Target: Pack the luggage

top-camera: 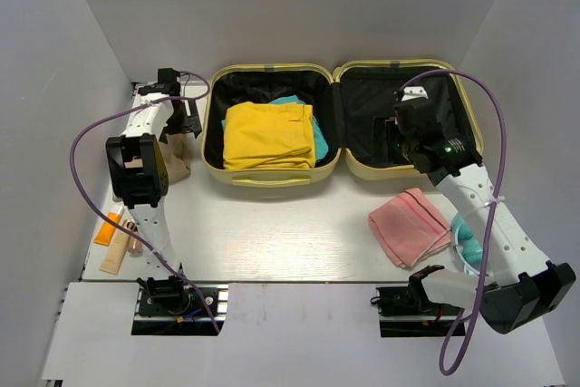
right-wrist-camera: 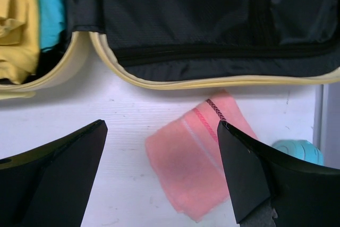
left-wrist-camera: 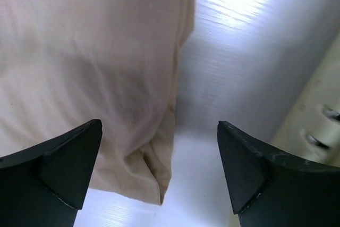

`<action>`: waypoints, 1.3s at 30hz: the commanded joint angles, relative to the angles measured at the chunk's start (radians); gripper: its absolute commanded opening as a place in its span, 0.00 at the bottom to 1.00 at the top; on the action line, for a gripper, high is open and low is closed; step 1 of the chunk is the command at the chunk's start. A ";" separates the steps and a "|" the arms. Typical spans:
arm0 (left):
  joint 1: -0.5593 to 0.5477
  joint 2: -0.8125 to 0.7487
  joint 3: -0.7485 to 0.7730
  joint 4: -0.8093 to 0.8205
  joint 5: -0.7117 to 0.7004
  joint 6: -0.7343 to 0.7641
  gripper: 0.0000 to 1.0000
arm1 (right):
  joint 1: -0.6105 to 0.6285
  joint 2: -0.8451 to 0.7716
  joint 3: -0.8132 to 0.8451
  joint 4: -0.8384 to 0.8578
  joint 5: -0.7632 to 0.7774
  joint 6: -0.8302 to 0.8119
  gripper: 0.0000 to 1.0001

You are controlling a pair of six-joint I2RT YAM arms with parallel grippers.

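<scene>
The luggage (top-camera: pixel 272 177) lies open at the table's back centre, with a yellow garment (top-camera: pixel 268 135) in its left half. The right gripper (top-camera: pixel 405 124) hangs over the right half, fingers wide. The left gripper (left-wrist-camera: pixel 159 123), stretched leftward of the luggage, spreads wide over a beige cloth (left-wrist-camera: pixel 79 67).

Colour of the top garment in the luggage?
Yellow garment, clearest in the top external view.

- Left arm (top-camera: pixel 145 165) reaches forward; left tool (left-wrist-camera: pixel 159 131) points down, jaws wide apart, empty.
- Right arm (top-camera: pixel 485 215) stretches forward-left; right tool (right-wrist-camera: pixel 162 126) likewise wide apart, empty.
</scene>
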 commanded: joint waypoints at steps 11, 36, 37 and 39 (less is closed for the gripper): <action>0.005 0.062 -0.070 0.019 -0.059 -0.004 0.92 | -0.071 0.033 -0.015 -0.007 0.046 0.014 0.90; 0.100 -0.193 0.003 -0.023 0.304 -0.118 0.00 | -0.139 -0.064 -0.117 0.042 -0.093 -0.002 0.90; 0.103 -0.204 0.016 -0.030 0.323 -0.119 0.00 | -0.139 -0.085 -0.128 0.046 -0.101 -0.001 0.90; 0.103 -0.216 0.062 -0.056 0.337 -0.125 0.00 | -0.142 -0.108 -0.147 0.057 -0.104 0.002 0.90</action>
